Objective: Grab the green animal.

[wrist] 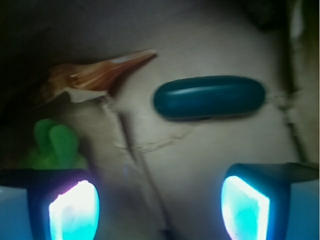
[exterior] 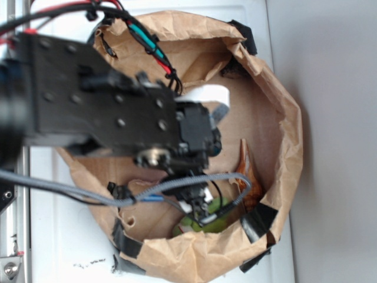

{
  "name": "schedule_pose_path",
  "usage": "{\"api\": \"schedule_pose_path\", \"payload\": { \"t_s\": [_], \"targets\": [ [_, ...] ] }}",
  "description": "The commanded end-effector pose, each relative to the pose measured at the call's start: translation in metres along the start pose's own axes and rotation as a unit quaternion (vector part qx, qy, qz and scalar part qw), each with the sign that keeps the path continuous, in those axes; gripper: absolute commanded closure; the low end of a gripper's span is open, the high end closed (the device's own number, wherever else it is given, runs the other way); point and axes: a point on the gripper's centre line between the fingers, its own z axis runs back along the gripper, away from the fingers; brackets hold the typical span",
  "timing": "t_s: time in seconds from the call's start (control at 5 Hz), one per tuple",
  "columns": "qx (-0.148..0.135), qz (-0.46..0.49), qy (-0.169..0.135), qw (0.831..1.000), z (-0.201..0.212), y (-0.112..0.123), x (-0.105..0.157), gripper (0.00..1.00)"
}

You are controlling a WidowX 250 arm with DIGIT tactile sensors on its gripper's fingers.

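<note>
From the exterior view I see the arm (exterior: 100, 103) reaching in from the left over a brown paper bag (exterior: 283, 112) rolled down into a shallow, crumpled-walled nest, patched with black tape at the rim. The bag sits on a white surface (exterior: 65, 236), and a plain pale grey wall or floor fills the right side. Cables in red, teal and grey trail across the arm.

Through the wrist camera the gripper (wrist: 160, 200) stands open, its two fingers spread wide with bare brown paper between them; the fingertips (wrist: 72, 207) glow bright against the dim bag floor.

The green animal (wrist: 55, 145) lies at the left edge of the wrist view, just beyond the left finger and partly hidden behind it. In the exterior view only a sliver of lime green shows under the gripper at the near rim of the bag.

Farther in, the dark teal capsule (wrist: 210, 97) lies on the creased paper, well apart from the toy. The orange-brown shell (wrist: 100, 72) rests at upper left in the wrist view, its point aimed toward the capsule.
</note>
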Motion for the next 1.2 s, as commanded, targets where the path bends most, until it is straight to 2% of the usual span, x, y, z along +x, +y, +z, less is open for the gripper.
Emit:
{"api": "schedule_pose_path", "payload": {
  "t_s": [0.0, 0.2, 0.4, 0.6, 0.8, 1.0],
  "targets": [
    [-0.046, 0.020, 0.009, 0.999, 0.021, -0.051, -0.026, 0.00],
    [-0.028, 0.013, 0.010, 0.999, 0.006, -0.061, -0.027, 0.00],
    [-0.011, 0.012, 0.003, 1.000, -0.007, -0.060, -0.018, 0.00],
    [0.008, 0.022, 0.007, 1.000, -0.022, -0.052, -0.007, 0.00],
    [0.039, 0.017, 0.003, 0.999, -0.038, -0.046, -0.004, 0.00],
    [0.055, 0.012, 0.006, 0.998, -0.047, -0.038, -0.006, 0.00]
  ]
}}
